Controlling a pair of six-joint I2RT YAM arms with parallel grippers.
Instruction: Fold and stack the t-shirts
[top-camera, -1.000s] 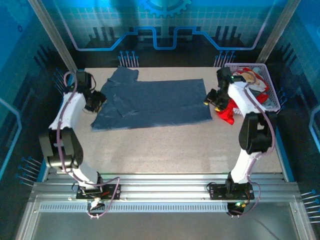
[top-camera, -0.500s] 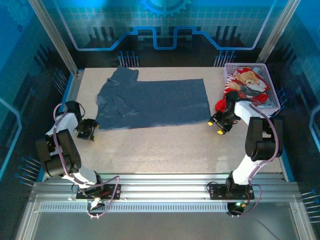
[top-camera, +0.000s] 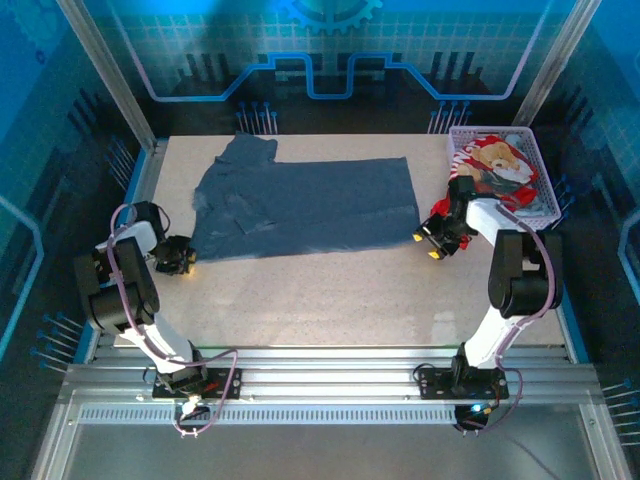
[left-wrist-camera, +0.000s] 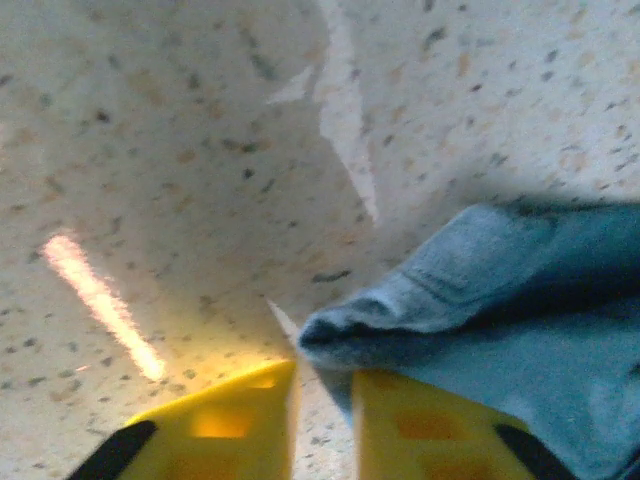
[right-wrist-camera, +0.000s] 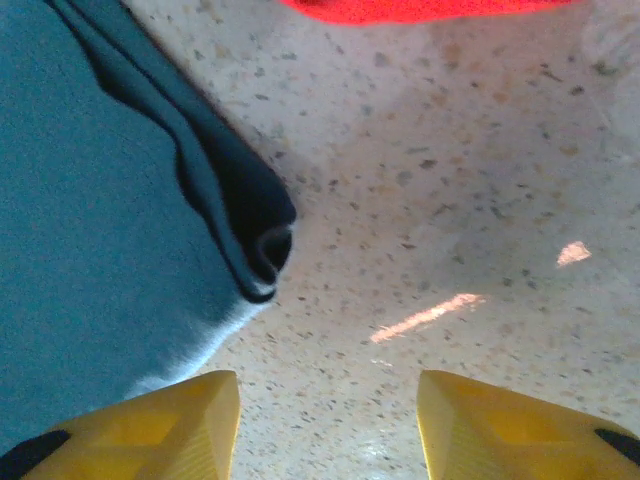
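The blue t-shirt lies spread flat across the far half of the speckled tabletop, with its sleeves and collar to the left and its straight hem to the right. The red t-shirt with the bear print is bunched in the lilac basket at the far right corner. A bit of its red cloth spills over the basket's near-left side, down beside the right arm.

The left gripper is low at the near left corner of the blue shirt. In the left wrist view its yellow fingers are drawn almost together, with only a thin slit between them. The shirt's rolled corner sits right at their tips and lies behind the right-hand one. I cannot tell whether any cloth is caught between them.

The right gripper is low at the near right corner of the same shirt, just in front of the spilled red cloth. In the right wrist view its fingers stand wide apart and hold nothing, with bare tabletop between them. The shirt's doubled hem corner lies just ahead of the left-hand one, and a strip of red cloth shows at the top edge
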